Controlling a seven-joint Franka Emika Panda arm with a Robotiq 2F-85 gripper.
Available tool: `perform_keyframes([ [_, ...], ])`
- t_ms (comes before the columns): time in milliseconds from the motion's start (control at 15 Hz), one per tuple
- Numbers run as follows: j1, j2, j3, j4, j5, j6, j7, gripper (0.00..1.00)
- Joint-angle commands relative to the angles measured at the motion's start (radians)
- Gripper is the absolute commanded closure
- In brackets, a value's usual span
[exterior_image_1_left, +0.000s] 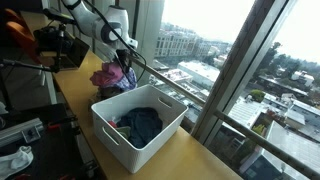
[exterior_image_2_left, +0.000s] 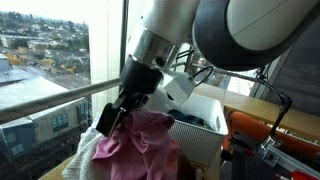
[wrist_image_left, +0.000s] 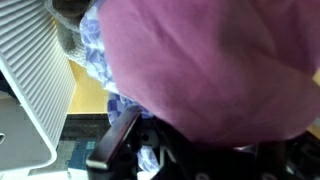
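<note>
While tight on pink cloth (exterior_image_2_left: 145, 150), arm (exterior_image_2_left: 160, 40) aslant, gripper (exterior_image_2_left: 108, 122) downward.

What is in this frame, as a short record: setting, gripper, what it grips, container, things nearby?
setting: wooden table beside a window looking over a city
gripper: gripper shut, pointing down into a heap of clothes
gripped: pink cloth, bunched at the top of the heap
container: white basket, open-topped, next to the heap
in container: dark blue garment
nearby: patterned blue cloth at the edge of the pink one
</note>
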Motion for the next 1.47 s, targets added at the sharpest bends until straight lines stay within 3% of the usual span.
perform_keyframes([
  [0, -0.007, 0.114, -0.002, 0.152, 0.075, -0.056, -0.095, 1.00],
  [333, -0.006, 0.167, 0.002, 0.203, 0.111, -0.115, -0.132, 1.00],
  [733, 0.102, 0.166, 0.000, 0.132, 0.082, -0.129, -0.086, 1.00],
  [800, 0.115, 0.167, 0.000, 0.130, 0.083, -0.128, -0.082, 0.75],
  [867, 0.123, 0.164, 0.000, 0.124, 0.083, -0.132, -0.084, 0.74],
  [1133, 0.125, 0.137, -0.005, 0.110, 0.084, -0.135, -0.093, 0.46],
  [1400, 0.075, 0.081, -0.010, 0.105, 0.100, -0.146, -0.119, 0.16],
])
